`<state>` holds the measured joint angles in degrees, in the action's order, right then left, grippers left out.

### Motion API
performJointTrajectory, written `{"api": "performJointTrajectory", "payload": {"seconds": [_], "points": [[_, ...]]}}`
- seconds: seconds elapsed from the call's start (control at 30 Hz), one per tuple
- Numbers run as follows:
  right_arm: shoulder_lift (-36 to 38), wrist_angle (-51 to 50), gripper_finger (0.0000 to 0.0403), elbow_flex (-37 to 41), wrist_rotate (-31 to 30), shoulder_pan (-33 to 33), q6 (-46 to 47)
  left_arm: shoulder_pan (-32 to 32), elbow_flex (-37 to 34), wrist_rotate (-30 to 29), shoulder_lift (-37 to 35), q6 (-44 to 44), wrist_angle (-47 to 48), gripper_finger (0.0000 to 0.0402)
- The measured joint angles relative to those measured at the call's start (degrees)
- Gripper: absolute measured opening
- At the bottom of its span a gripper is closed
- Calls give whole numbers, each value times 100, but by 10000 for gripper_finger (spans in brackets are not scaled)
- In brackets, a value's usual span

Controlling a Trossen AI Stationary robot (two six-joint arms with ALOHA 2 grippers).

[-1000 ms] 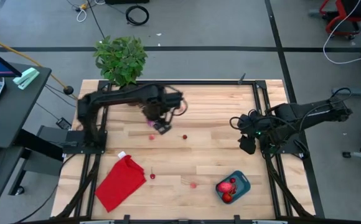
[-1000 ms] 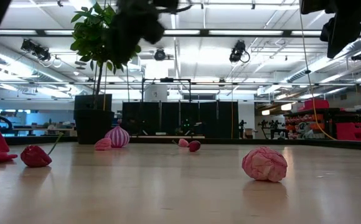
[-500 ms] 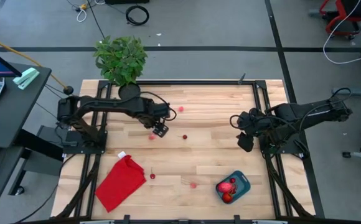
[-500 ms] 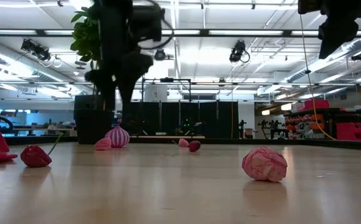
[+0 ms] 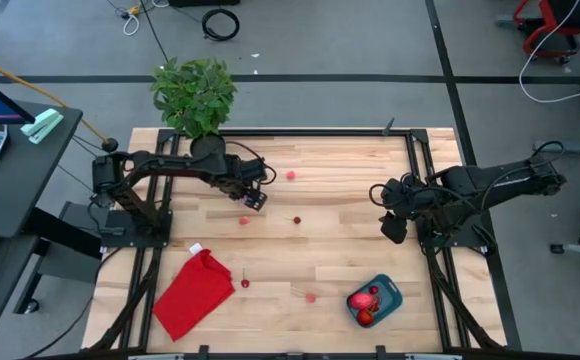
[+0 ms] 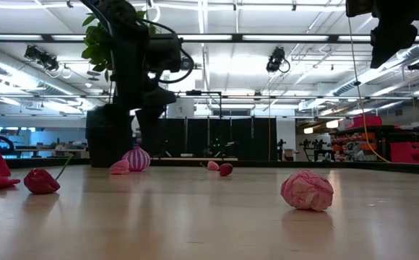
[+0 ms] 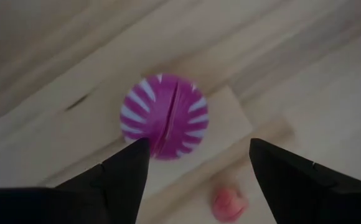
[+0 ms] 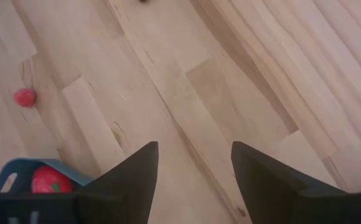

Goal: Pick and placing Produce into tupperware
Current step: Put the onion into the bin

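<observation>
A purple, white-striped onion [image 7: 164, 115] rests on the wooden table, with a small pink piece [image 7: 229, 202] beside it. My left gripper [image 7: 199, 143] is open and points down just above the onion, one finger on either side and clear of it. In the high view the left gripper [image 5: 254, 198] hides the onion. More produce lies loose: a pink piece [image 5: 290, 175], a red one [image 5: 296, 220], a cherry [image 5: 245, 283] and a pink ball [image 6: 308, 191]. The teal tupperware [image 5: 387, 296] at the near right holds red produce [image 5: 366, 304]. My right gripper [image 8: 194, 146] hangs open above the table's right side.
A potted plant [image 5: 195, 95] stands at the far left corner. A red cloth [image 5: 195, 293] lies near the left front edge. The black table frame [image 5: 422, 190] runs along the right side under my right arm. Bare wood lies between the onion and the tupperware.
My left gripper has come down from high above the table to just over the purple onion, tipping to point more steeply down. The produce has stayed where it was.
</observation>
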<state>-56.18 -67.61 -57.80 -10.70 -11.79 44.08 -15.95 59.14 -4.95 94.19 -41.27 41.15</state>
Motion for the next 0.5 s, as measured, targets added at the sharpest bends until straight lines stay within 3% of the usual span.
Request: {"api": "performJointTrajectory", "payload": {"seconds": [0.5], "points": [[0, -2, 209, 2, -2, 0, 231, -389, -5, -10, 157, 487, -106, 338]]}}
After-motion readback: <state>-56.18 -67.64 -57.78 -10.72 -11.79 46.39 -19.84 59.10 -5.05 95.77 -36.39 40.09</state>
